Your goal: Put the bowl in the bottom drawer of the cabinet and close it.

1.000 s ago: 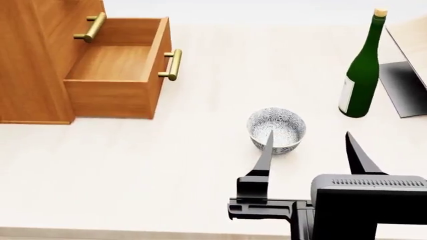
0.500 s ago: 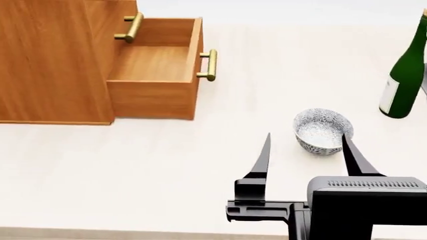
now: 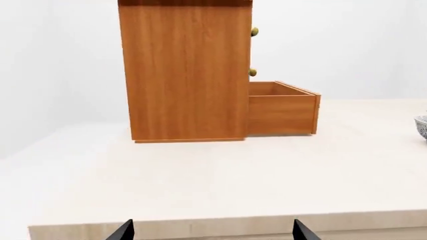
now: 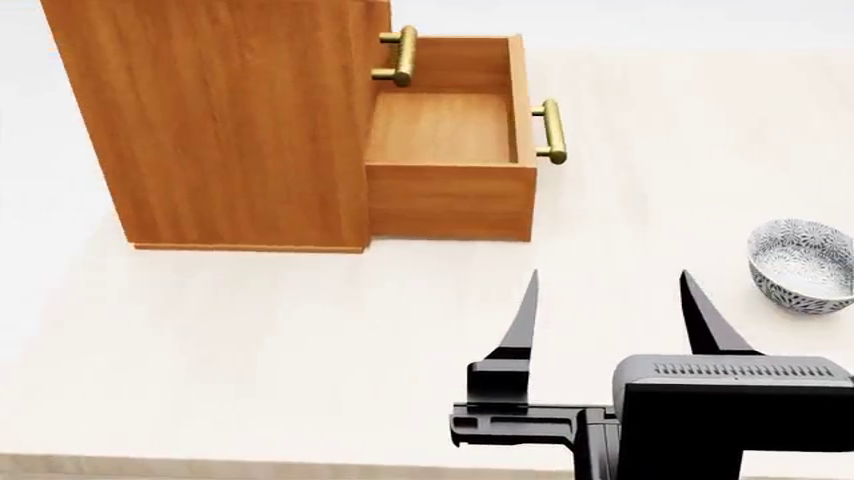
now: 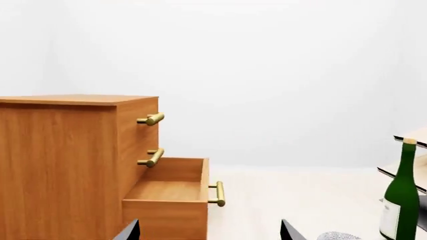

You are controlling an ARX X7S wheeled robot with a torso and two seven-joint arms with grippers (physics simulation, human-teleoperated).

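The speckled white-grey bowl (image 4: 803,265) stands upright on the pale table at the far right of the head view, empty. It also shows at the edge of the left wrist view, bowl (image 3: 421,127), and low in the right wrist view, bowl (image 5: 337,235). The orange-brown cabinet (image 4: 227,120) stands at the back left with its bottom drawer (image 4: 447,130) pulled out and empty. My right gripper (image 4: 607,290) is open, low in front of the drawer, left of the bowl and apart from it. My left gripper (image 3: 212,232) is open beyond the table's edge, facing the cabinet's side.
The two upper drawers are shut, with their brass handles (image 5: 151,119) sticking out. The open drawer's handle (image 4: 550,132) faces right. A green bottle (image 5: 400,200) stands right of the bowl, with a pale rack (image 5: 413,137) behind it. The table (image 4: 267,340) is bare in front of the cabinet.
The head view has swung left: cabinet and bowl slid right in frame and the bottle left it. The bowl, earlier between the right fingertips, is now off to their right.
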